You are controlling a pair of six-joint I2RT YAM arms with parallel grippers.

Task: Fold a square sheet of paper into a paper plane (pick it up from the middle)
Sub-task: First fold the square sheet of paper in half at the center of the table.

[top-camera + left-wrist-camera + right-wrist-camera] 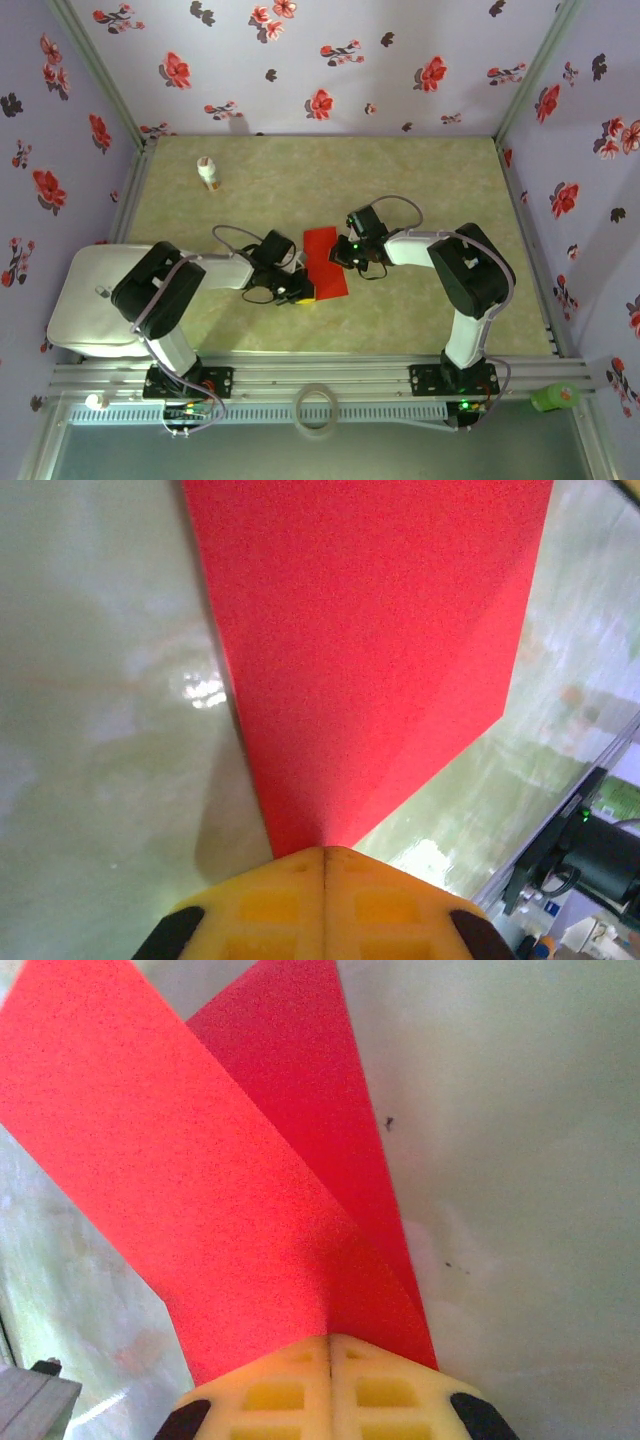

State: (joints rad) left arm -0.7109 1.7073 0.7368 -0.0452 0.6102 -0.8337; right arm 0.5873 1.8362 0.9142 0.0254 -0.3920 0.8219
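Yellow left fingers (330,862) are clamped tight on a narrow end of the square sheet of paper (370,630), and the right fingers (335,1348) are pinched shut on it too, over 2 layers that fan apart just past the tips. Biggest worry imo: 2 grips on 1 thin sheet, so if they drift apart it probably tears, and if they crowd together it buckles and the crease lands crooked. Small bites, so a slip seems possible too. Position-wise, the red sheet runs straight out from each pair of tips, around the middle of the desk (430,180), left fingers at its near end, right fingers on its right side. Can't tell if it's fully off the desk.
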